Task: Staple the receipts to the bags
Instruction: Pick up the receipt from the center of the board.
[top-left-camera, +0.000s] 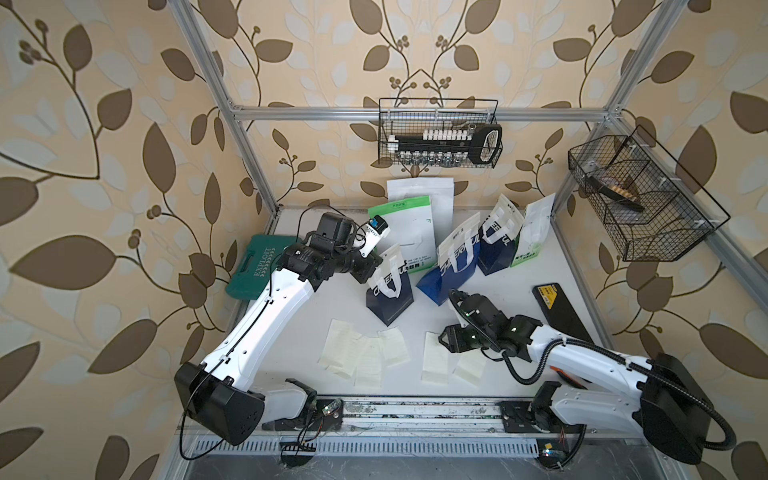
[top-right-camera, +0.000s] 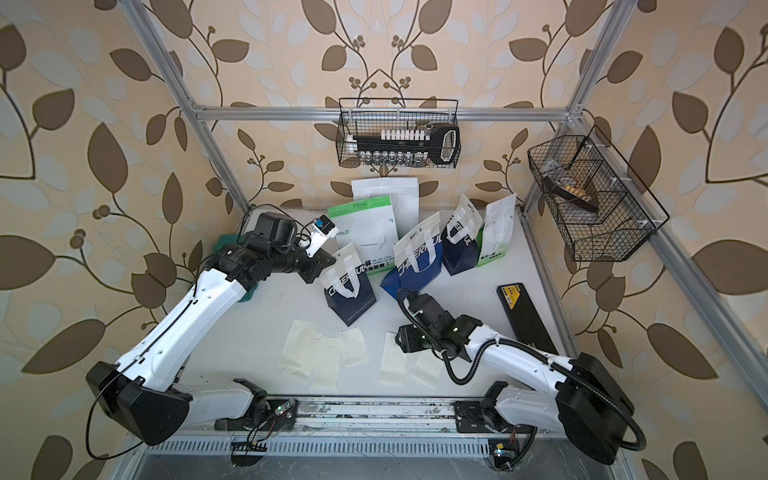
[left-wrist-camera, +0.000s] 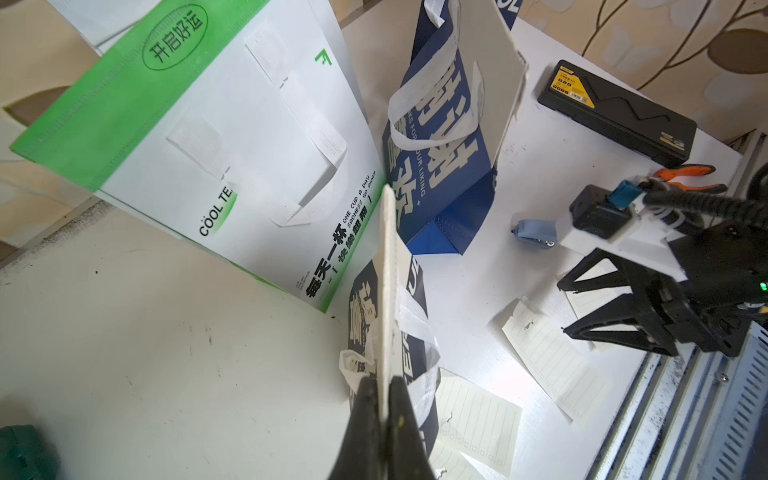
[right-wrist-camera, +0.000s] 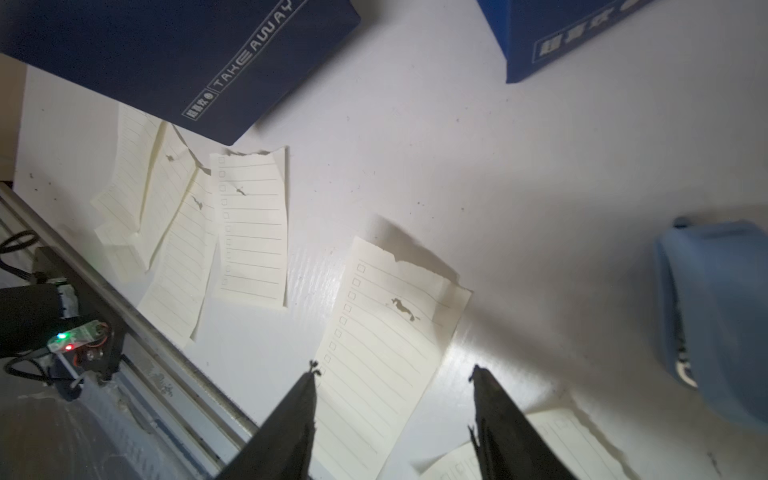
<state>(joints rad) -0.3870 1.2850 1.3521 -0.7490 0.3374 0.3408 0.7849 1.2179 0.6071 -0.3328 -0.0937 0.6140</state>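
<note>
**A:** Navy paper bag with white lettering and white handles. Location?

**B:** Standing upright. Its cream top edge is pinched flat in the left gripper, whose jaws are fully closed on it. The other bags stand beyond that gripper, untouched.

**A:** Receipts, cream lined paper slips with torn tops. Location?

**B:** Flat on the white tabletop. A loose overlapping group lies between the two grippers, and two more lie by the right gripper. One slip sits directly below it, between its two fingertips.

**A:** Condition of that gripper?

**B:** The jaws are about half apart and hold nothing. The tips are above the paper, not touching it.

**A:** Handling advice?

**B:** It is a thin sheet on a flat surface. I would press the tips down lightly and close slowly, so the paper buckles up into the pinch and only one slip is taken. Leave a margin free for the staple.

**A:** Small light-blue oblong stapler?

**B:** On the table just beside the right gripper, unheld. It is probably wanted once the slip meets the bag's held edge.
</note>
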